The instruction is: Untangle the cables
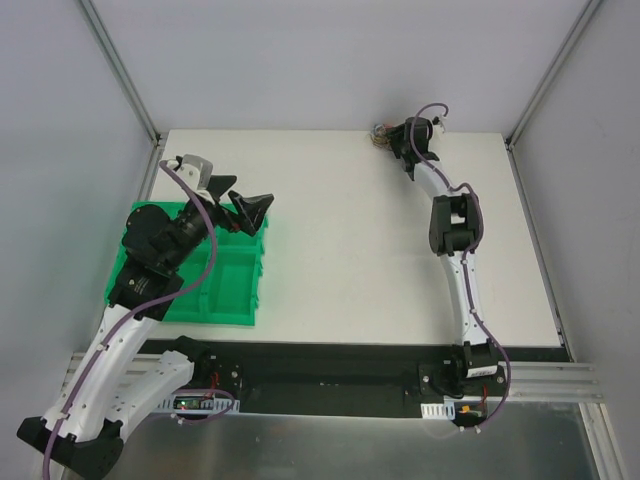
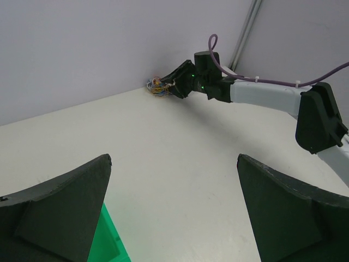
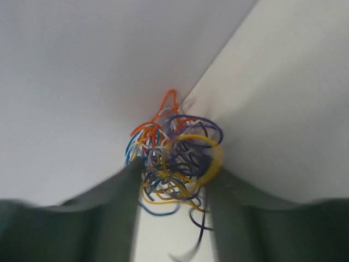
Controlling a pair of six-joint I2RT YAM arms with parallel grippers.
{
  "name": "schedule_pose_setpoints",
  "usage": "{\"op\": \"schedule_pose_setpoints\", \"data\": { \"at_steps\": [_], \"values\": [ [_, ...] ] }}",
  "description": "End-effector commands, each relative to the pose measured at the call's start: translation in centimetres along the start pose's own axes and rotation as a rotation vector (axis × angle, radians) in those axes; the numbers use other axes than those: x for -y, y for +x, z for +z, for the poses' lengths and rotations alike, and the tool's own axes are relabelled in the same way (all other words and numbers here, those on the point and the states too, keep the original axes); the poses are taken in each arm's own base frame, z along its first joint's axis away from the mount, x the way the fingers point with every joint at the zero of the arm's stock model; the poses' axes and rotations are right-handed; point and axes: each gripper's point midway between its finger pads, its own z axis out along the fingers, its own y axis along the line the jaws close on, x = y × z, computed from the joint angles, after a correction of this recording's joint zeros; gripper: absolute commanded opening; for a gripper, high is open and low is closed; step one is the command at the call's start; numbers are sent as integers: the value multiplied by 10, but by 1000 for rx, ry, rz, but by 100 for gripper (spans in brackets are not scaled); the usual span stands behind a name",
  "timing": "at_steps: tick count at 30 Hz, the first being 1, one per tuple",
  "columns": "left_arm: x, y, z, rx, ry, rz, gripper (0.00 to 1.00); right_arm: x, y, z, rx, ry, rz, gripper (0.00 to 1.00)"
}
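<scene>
Left fingers [image 2: 65, 213] spread wide, empty, above green bin [image 1: 215, 290] at left of desk [image 1: 350, 250]. Cables [image 3: 174, 158] well to right: one multicoloured wad at far desk edge, against wall [image 3: 82, 82]. Right fingers [image 3: 109, 218] clamp wad from both sides. Step, likely: first grab, nothing separated yet. Next: draw wad off wall toward desk middle, bring left fingers over, pinch one loop, pull apart gently.

Readable text: none in any of the three views.
Circuit board [image 1: 190, 403] by the left arm's base: any print on it is too small to read.
White ridged piece [image 1: 432, 410] by the right arm's base: any marking on it is too small to make out.
</scene>
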Motion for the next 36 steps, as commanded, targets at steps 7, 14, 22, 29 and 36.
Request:
{"op": "schedule_pose_setpoints", "data": {
  "at_steps": [7, 14, 22, 29, 36],
  "values": [
    [4, -1, 11, 10, 28, -15, 99, -52, 10, -85, -206, -149, -57, 1],
    [17, 25, 32, -97, 111, -131, 98, 13, 103, -281, -565, -193, -247, 1],
    [51, 89, 68, -391, 317, -402, 93, 60, 163, -420, -698, -294, -454, 16],
    [77, 153, 85, -705, 453, -636, 80, 78, 144, -447, -636, -278, -620, 70],
    [103, 192, 79, -885, 475, -600, 68, 107, 171, -474, -757, -297, -651, 58]
  ]
}}
